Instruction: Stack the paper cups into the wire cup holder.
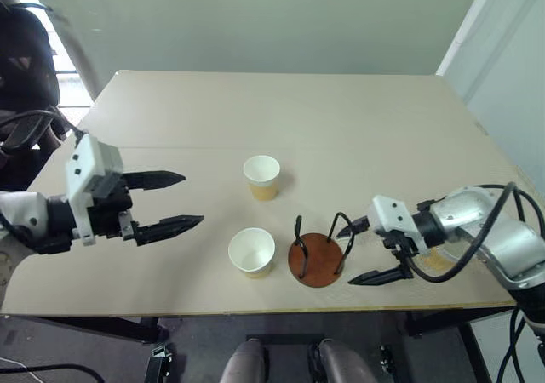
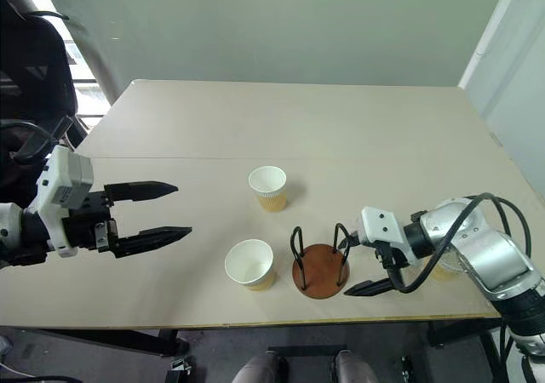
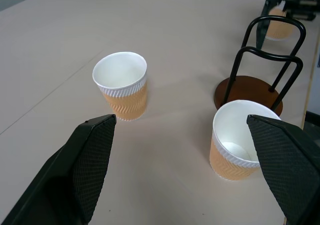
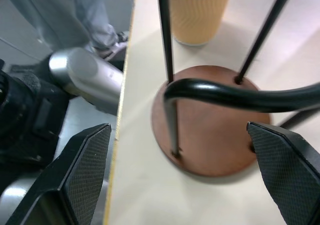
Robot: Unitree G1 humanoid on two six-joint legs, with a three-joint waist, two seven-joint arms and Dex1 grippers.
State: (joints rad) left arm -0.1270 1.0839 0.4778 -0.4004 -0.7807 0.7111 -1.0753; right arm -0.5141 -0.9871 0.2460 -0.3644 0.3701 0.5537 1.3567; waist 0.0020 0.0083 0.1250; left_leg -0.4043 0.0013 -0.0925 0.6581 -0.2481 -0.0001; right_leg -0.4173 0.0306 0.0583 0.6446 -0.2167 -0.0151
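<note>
At lower centre, the wire cup holder (image 1: 317, 259) stands empty between a paper cup (image 1: 252, 252) and the wide-open right gripper (image 1: 368, 251) (left gripper (image 1: 174, 200) equally wide); its loops could be snagged and toppled.

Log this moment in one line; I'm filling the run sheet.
holder: empty, near table edge | cups: two upright left of holder, third behind right arm | right gripper: open beside holder | left gripper: open, empty
</note>
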